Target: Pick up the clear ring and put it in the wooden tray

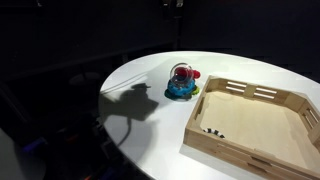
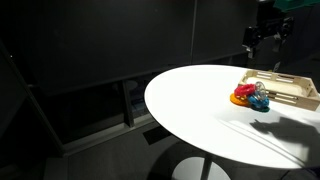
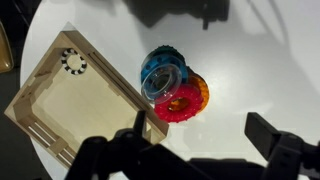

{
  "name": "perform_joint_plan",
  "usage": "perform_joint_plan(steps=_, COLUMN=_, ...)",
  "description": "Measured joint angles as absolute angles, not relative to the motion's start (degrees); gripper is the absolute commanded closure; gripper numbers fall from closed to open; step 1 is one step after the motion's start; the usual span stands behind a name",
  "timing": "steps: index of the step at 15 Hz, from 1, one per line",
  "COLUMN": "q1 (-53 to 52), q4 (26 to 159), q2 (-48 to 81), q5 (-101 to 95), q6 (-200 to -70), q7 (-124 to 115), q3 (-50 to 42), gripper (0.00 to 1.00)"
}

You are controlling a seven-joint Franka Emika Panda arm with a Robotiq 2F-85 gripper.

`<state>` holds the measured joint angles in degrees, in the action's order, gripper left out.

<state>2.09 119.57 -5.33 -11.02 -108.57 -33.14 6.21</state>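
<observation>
Approach step: hovering high with the gripper (image 2: 262,40) spread wide, gripping nothing. Looking down on the clear ring (image 3: 165,80) just ahead of the fingertips, propped against the blue ring (image 3: 155,62) and red ring (image 3: 190,100). Next, probably: descend and straddle only the clear rim. Just beside the stack, toward one finger, the wooden tray (image 3: 85,105); open white table (image 3: 250,70) on the other sides.

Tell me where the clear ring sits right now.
In the wrist view the clear ring rests on the blue ring and red ring, piled on the table just right of the tray and outside it.
</observation>
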Motion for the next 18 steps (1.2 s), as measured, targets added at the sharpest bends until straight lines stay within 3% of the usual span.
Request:
perform_joint_plan(steps=8, q1=1.4, q4=119.4, q2=-5.2, q5=-11.0, q6=-109.0, q7=-32.8, q3=5.8, gripper=0.0)
perform_joint_plan(steps=18, q1=1.0, q4=120.2, q2=-0.5, q5=-6.3, q6=-118.5, q7=-21.0, q3=2.4, gripper=0.0)
